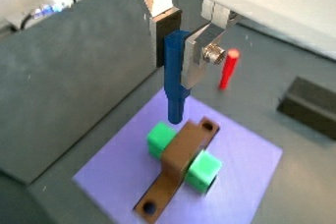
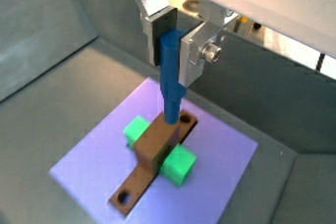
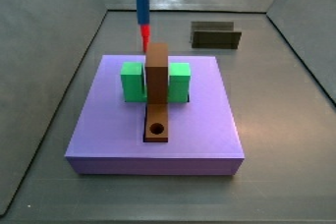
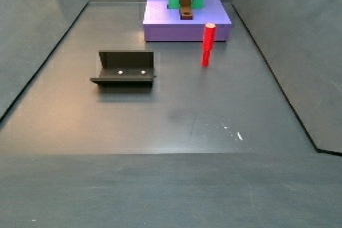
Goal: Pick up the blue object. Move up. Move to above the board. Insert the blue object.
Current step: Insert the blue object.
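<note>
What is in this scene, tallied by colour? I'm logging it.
Blue: 1, the blue object, held in the gripper above the board
Red: 1, red peg
Brown: 1, the board
Green: 1, green block
Purple: 1, purple slab
Dark: 1, fixture
Total: 6

The pincer [image 2: 174, 33] hangs in open air above the board [image 2: 155, 154], clamping the blue object [image 2: 172, 76] upright, with nothing between the peg's tip and the plank. The green block [image 3: 133, 81] flanks the board on the purple slab [image 3: 197, 135]. The red peg [image 4: 209, 45] and the fixture [image 4: 124, 70] stand apart on bare floor.
</note>
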